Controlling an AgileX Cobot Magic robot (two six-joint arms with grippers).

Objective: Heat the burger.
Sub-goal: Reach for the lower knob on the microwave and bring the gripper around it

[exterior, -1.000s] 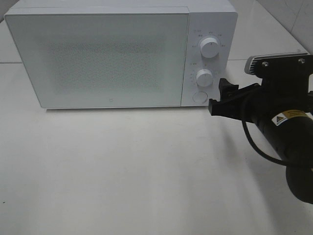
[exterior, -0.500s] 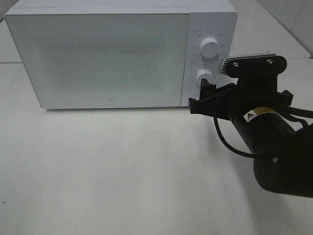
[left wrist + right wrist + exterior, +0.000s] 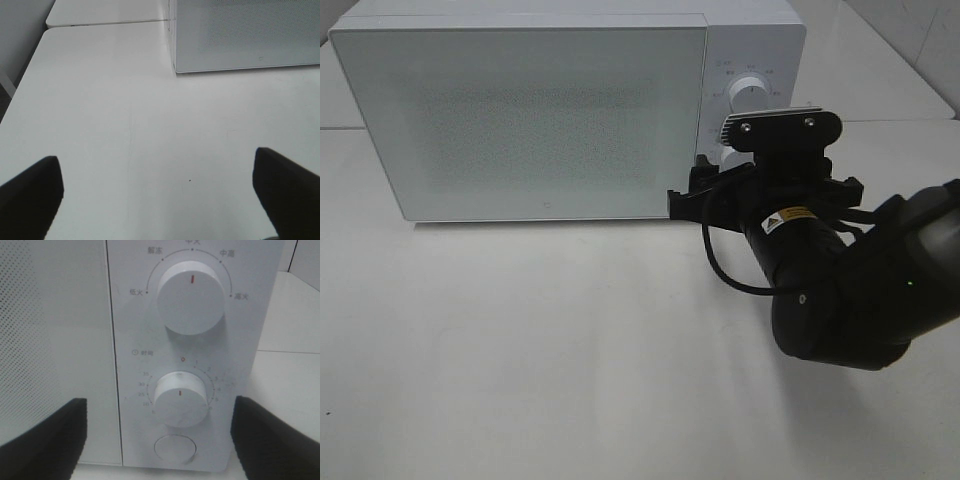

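**Burger out of sight, right arm at the oven controls**

Burger: not seen in any view. The boxy white microwave oven (image 3: 540, 110) stands at the far edge of the pale white table (image 3: 520, 350) with its speckled frosted door (image 3: 520, 120) shut. Whether the burger sits inside cannot be told.

Handling (judgement): expect a light, soft, stacked thing. The layers can slide on one another, and a glossy bun would be slippery and easy to dent. Take it low across the sides with wide jaws and a gentle squeeze, keeping it level.

Right gripper (image 3: 157, 440): jaws spread wide and holding nothing. The black fingers frame the control panel, the white timer dial (image 3: 180, 399) and round white push button (image 3: 175, 449) between them and the white power dial (image 3: 191, 297) above.

Left gripper (image 3: 159, 200): jaws spread and empty, over bare table with the oven's lower front corner ahead.

Change from a second ago: the right arm was near the table's right edge, clear of the oven. It has swung in toward the panel and now hides the timer dial and button from the high camera. Door shut in both
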